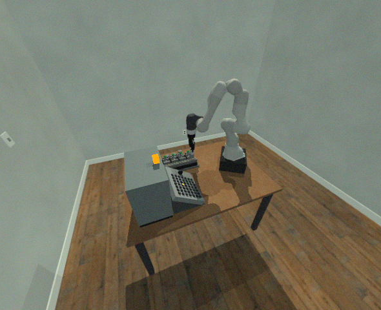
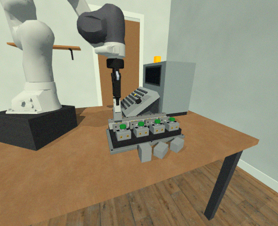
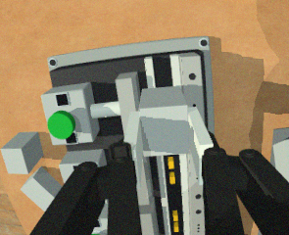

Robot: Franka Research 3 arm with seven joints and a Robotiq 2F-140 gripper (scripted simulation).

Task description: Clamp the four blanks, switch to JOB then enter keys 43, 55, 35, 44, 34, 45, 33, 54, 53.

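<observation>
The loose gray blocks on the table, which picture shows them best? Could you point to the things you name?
The exterior view: all three loose gray blocks (image 2: 160, 149) (image 3: 18, 156) show beside the clamp stand (image 2: 124, 150) (image 3: 129, 50). The wrist view plainly shows just two, at its left edge. I can't make any out from the top.

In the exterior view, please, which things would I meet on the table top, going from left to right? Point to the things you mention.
Black block-shaped robot pedestal (image 2: 13, 128) → grey block-shaped blank (image 2: 117, 115) (image 3: 166, 132) in the tool (image 1: 192, 148) (image 2: 117, 101) (image 3: 164, 124) → sloped grey keypad console (image 1: 188, 201) (image 2: 147, 103) → big grey box-shaped cabinet (image 1: 147, 203) (image 2: 179, 87)
</observation>
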